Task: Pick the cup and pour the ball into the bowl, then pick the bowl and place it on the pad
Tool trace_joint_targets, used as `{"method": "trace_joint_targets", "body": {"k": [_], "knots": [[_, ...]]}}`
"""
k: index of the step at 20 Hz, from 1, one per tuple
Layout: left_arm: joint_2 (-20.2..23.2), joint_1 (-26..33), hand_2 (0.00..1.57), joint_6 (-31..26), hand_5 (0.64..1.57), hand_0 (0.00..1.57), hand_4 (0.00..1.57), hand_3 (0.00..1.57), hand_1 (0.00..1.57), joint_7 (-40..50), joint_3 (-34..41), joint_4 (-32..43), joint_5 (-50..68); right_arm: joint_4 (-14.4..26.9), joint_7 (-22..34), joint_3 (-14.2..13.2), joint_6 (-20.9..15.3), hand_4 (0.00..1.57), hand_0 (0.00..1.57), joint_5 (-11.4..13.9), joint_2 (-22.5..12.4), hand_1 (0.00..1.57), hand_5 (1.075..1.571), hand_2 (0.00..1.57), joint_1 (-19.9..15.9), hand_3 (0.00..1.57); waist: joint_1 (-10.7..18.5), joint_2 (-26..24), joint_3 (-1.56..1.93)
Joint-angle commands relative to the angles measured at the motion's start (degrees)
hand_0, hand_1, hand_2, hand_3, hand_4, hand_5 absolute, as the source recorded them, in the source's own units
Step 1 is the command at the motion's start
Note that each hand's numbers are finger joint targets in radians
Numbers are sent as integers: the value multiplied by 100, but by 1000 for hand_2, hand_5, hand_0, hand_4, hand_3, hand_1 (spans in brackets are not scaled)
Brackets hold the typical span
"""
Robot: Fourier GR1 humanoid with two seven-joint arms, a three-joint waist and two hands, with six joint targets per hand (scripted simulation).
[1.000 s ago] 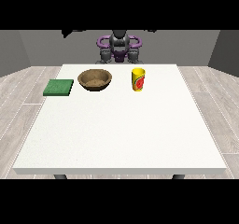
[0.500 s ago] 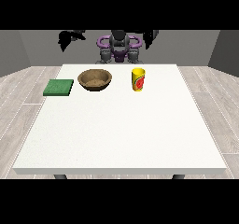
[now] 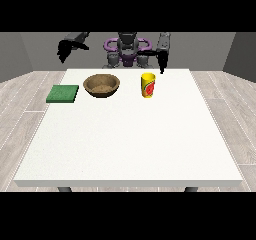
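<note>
White tabletop (image 3: 125, 144), front view: from my remote station I count one yellow cup (image 3: 147, 85), one wooden bowl (image 3: 102, 85) and one green pad (image 3: 63, 93), all standing in a row across the upper part of the frame, pad at left, bowl in the middle, cup right of centre. The ball is not visible to me; I judge it sits inside the cup. Nothing of the task looks done: cup upright, bowl apart from the pad. Two hands are up. The hand at the view's right (image 3: 161, 59) hangs just above and behind the cup, touching nothing I can see; whether it is spread or curled I cannot tell. The hand at the view's left (image 3: 65, 49) hovers off the table's upper left corner, holding nothing, posture equally unclear. Grasping, pouring and moving the bowl all remain.
</note>
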Motion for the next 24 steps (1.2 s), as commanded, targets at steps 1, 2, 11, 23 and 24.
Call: {"method": "trace_joint_targets", "body": {"k": [1, 2, 11, 23, 24], "knots": [[-189, 128, 0, -33, 1477, 0, 0, 0, 0, -1040, 112, 972, -39, 101, -23, -25, 41, 206, 0, -21, -61, 0, 1571, 0, -127, 0, -49, 44, -1], [106, -253, 0, -205, 1486, 0, 0, 0, 0, -1201, 581, 1307, 202, -108, -5, 163, -32, 188, 0, 130, 33, 0, 1571, 0, -90, 0, -160, 156, -2], [-204, -931, 0, 244, 1444, 0, 0, 0, 0, -1460, 559, 2569, 90, 862, -194, -518, 556, 130, 0, -412, -603, 0, 1571, 0, -461, 0, -230, 21, 1], [263, -1165, 1571, 1888, 1547, 1289, 1153, 1571, 1289, -2048, 763, 3678, -959, 545, 307, -723, 974, 0, 0, -833, -1076, 0, 1570, 0, -437, 122, -769, -3, 7], [171, -1044, 1571, 2116, 1546, 1288, 1174, 1571, 1288, -2042, 474, 3667, -1300, 619, 576, -699, 909, 0, 0, -931, -1033, 0, 1570, 0, -498, 189, -703, -245, 8]]}}
